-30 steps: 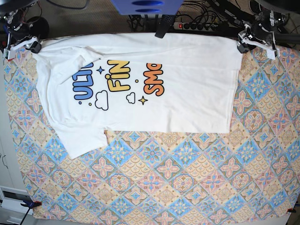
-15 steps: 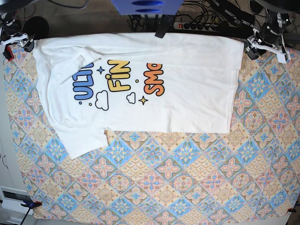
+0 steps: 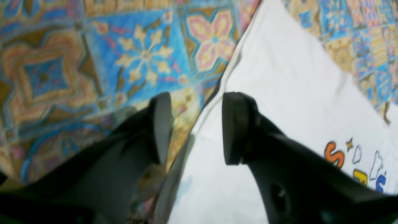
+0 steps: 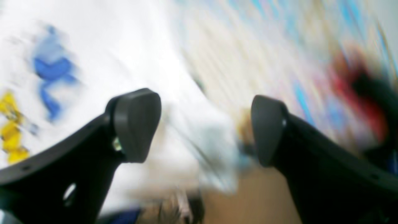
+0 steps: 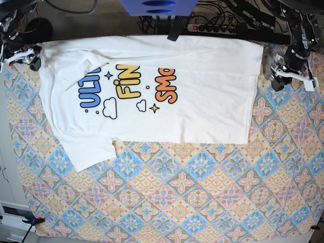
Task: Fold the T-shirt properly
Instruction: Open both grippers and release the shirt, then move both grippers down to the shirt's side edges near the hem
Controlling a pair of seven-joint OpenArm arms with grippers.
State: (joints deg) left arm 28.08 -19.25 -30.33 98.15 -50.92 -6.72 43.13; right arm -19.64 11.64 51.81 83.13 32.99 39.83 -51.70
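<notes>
Both pincers stand open and hold nothing. From its wrist camera the left gripper [image 3: 192, 127] has dark jaws spread apart above the hem edge of the T-shirt [image 3: 279, 102], one jaw over the patterned tablecloth [image 3: 62, 62], the other over white cloth; whether either touches the fabric cannot be told. In the right wrist view the right gripper [image 4: 205, 127] is spread wider still, but everything behind it is motion-blurred (only blue and yellow smears of print can be made out). From the base camera, the T-shirt [image 5: 202, 101] lies flat across the far part of the tablecloth [image 5: 202, 192], its top part folded over so the words are cut off.
</notes>
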